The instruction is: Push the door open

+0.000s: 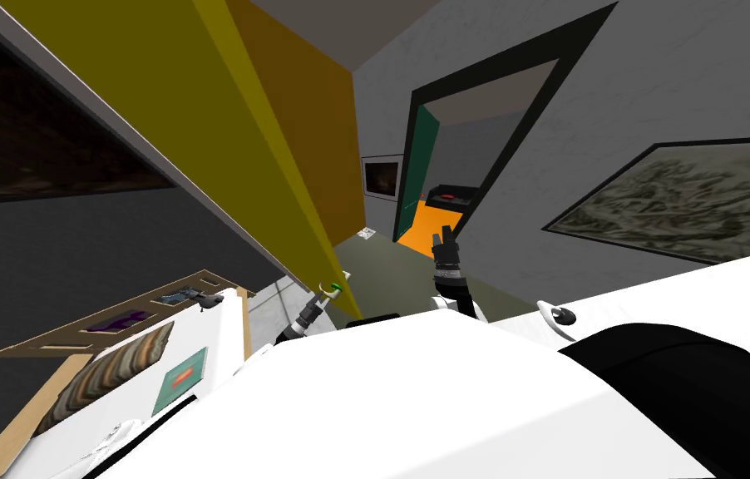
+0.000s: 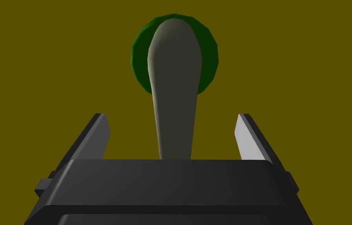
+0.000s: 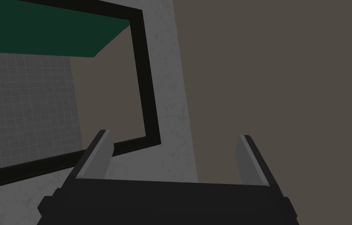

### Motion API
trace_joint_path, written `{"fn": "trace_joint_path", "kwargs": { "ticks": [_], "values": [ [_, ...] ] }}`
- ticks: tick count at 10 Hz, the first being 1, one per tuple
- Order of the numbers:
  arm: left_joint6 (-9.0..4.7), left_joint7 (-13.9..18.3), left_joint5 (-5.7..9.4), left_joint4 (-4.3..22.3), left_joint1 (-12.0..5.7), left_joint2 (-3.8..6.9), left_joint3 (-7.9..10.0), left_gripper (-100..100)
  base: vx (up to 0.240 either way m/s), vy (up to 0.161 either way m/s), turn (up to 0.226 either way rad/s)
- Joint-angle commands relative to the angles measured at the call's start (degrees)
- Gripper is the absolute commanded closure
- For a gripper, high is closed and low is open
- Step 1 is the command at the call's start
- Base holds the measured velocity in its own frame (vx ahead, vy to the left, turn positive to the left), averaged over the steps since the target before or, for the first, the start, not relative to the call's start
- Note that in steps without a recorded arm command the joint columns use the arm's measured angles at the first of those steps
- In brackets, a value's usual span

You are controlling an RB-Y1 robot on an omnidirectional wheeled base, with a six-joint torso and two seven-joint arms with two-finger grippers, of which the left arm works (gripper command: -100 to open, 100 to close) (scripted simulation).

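An olive-yellow door (image 1: 199,108) stands close on my left, slanting across the head view. Its grey lever handle (image 2: 174,86) sits on a dark green round base (image 2: 206,66). My left gripper (image 2: 172,133) is open right at the door (image 2: 34,78), with the lever lying between its two fingers and touching neither. In the head view that gripper (image 1: 333,288) meets the handle low on the door's edge. My right gripper (image 1: 446,239) is raised in front of me, open and holding nothing; its fingers (image 3: 95,156) point up toward a wall.
A second doorway with a black frame (image 1: 523,116) and a green door (image 1: 413,166) lies ahead, an orange floor (image 1: 427,229) beyond it. A framed picture (image 1: 681,199) hangs on the right wall. A wooden shelf unit with small items (image 1: 115,320) stands at my left.
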Motion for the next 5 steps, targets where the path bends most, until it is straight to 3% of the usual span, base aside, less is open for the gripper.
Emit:
{"fn": "trace_joint_path", "kwargs": {
  "ticks": [1, 2, 5],
  "values": [
    [0.0, 0.0, 0.0, 0.0, 0.0, 0.0, 0.0, -100, 0.044, -0.033, 0.001],
    [0.0, 0.0, 0.0, 0.0, 0.0, 0.0, 0.0, 100, 0.0, 0.0, 0.0],
    [0.0, 0.0, 0.0, 0.0, 0.0, 0.0, 0.0, 100, -0.017, 0.013, -0.001]
  ]
}}
